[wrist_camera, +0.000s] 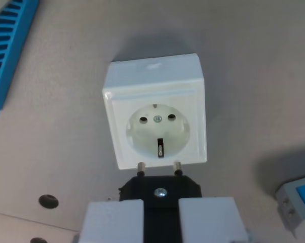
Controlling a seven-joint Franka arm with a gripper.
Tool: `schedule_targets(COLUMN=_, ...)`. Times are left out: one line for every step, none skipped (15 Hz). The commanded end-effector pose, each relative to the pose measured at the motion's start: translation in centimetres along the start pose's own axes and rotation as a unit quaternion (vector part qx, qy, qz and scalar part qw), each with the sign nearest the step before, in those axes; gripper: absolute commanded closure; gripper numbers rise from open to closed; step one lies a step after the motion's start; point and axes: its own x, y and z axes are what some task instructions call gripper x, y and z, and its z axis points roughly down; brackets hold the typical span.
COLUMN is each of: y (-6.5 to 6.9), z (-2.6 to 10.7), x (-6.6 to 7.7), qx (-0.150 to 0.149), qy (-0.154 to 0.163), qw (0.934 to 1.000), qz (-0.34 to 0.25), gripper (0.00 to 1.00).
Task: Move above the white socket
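A white square socket [155, 111] lies face up on the beige table, in the middle of the wrist view. Its round recess shows two pin holes, a centre screw and an earth clip. My gripper [160, 217] sits at the bottom centre, its white fingers [112, 220] shut on a black plug [160, 191]. The plug's two metal pins [141, 167] point up the picture and end at the socket's near edge, below the recess.
A blue slatted rack [8, 48] crosses the upper left corner. A grey and blue block [299, 200] sits at the lower right edge. A dark hole [48, 201] marks the table at the lower left.
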Motion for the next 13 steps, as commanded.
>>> schedule_targets(y=0.1, z=0.9, x=-0.7, qx=-0.012, qy=0.057, qw=0.9977, qz=-0.036, gripper=1.00)
schedule_targets(y=0.1, z=1.1, x=-0.7, qx=-0.012, qy=0.057, qw=0.9977, qz=-0.036, gripper=1.00)
schedule_targets(y=0.1, z=1.3, x=-0.7, qx=-0.012, qy=0.056, qw=0.9977, qz=-0.036, gripper=1.00)
schedule_targets(y=0.1, z=1.5, x=-0.7, qx=-0.012, qy=0.057, qw=0.9977, qz=-0.036, gripper=1.00)
schedule_targets(y=0.1, z=1.7, x=-0.7, qx=-0.012, qy=0.057, qw=0.9976, qz=-0.037, gripper=1.00)
schedule_targets(y=0.1, z=1.9, x=-0.7, qx=-0.012, qy=0.057, qw=0.9976, qz=-0.038, gripper=1.00)
schedule_targets(y=0.1, z=2.1, x=-0.7, qx=-0.012, qy=0.057, qw=0.9976, qz=-0.037, gripper=1.00)
schedule_targets(y=0.1, z=2.2, x=-0.7, qx=-0.012, qy=0.057, qw=0.9977, qz=-0.036, gripper=1.00)
schedule_targets(y=0.1, z=2.3, x=-0.7, qx=-0.012, qy=0.057, qw=0.9977, qz=-0.035, gripper=1.00)
schedule_targets(y=0.1, z=2.4, x=-0.7, qx=-0.012, qy=0.058, qw=0.9977, qz=-0.034, gripper=1.00)
schedule_targets(y=0.1, z=2.5, x=-0.8, qx=-0.012, qy=0.058, qw=0.9977, qz=-0.034, gripper=1.00)
schedule_targets(y=0.1, z=2.6, x=-0.8, qx=-0.012, qy=0.058, qw=0.9977, qz=-0.033, gripper=1.00)
schedule_targets(y=0.1, z=2.7, x=-0.8, qx=-0.012, qy=0.057, qw=0.9977, qz=-0.033, gripper=1.00)
